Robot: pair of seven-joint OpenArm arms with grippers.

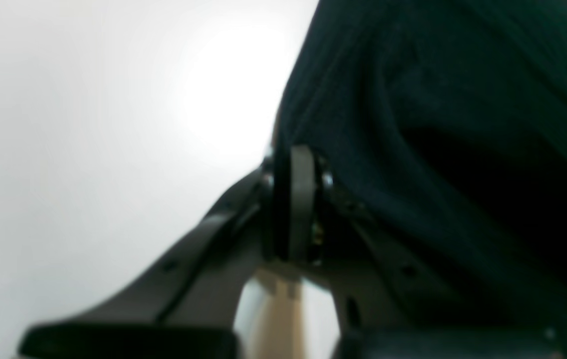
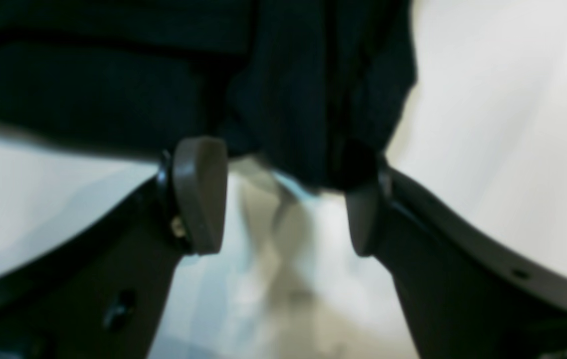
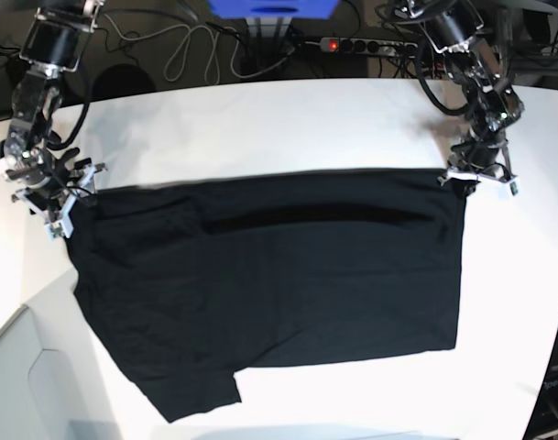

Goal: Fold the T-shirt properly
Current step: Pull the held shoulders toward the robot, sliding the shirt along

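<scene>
Base view: your T-shirt (image 3: 269,284) lies spread, plain black side up, across the white table (image 3: 260,119). Its top edge runs roughly straight between the two arms, a long crease lies just below that edge, and one short sleeve juts out at the lower left near the table's front edge. No container appears in any view.

Left wrist view: your left gripper (image 1: 299,204) has its jaws pressed together, and black cloth of the T-shirt (image 1: 438,149) sits pinched at the pads and drapes off to the right of them. In the base view this gripper (image 3: 477,177) sits at the shirt's upper corner on that view's right side, touching the fabric.

Right wrist view: your right gripper (image 2: 285,199) stands wide apart, one grey pad (image 2: 198,194) on each side of a bunched fold of the T-shirt (image 2: 288,99). The cloth hangs into the gap from above; the picture is too blurred to tell whether either pad touches it. In the base view this gripper (image 3: 63,197) is at the shirt's upper corner on that view's left side.

Cables and a power strip (image 3: 366,43) lie beyond the table's far edge.
</scene>
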